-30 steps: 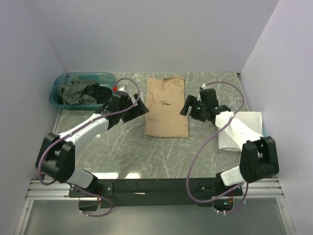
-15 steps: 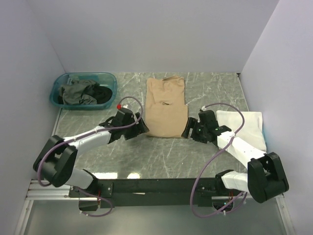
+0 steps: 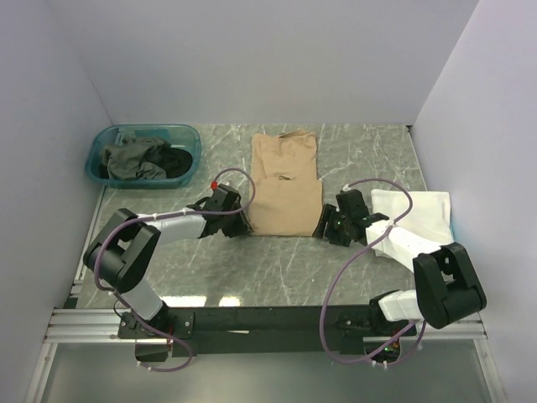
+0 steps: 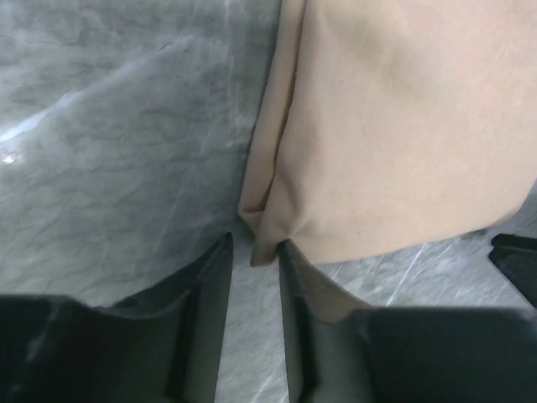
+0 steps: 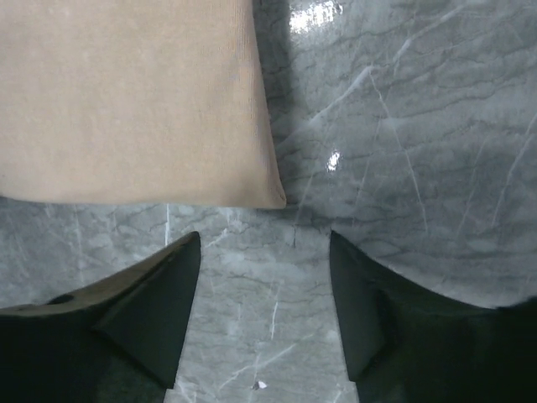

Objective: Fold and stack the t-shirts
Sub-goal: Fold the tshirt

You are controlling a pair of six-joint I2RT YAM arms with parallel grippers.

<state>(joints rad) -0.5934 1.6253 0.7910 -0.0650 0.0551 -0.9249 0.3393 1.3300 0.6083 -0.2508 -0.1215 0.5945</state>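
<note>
Tan t-shirt (image 3: 285,180) flat toward the table's 12 o'clock: left gripper (image 4: 254,241), jaws narrow, brackets its 7 o'clock corner, while right gripper (image 5: 263,237), jaws wide, sits just short of the 5 o'clock corner — both should bite equally deep, through all layers, before lifting.

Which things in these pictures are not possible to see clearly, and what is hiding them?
- Left wrist view: whether the left gripper pinches the tan shirt corner; its fingers mask the contact.
- Top view: the white shirt is partly covered by the right arm.
- Top view: clothes in the teal tub are bunched together; their number is unclear.
</note>
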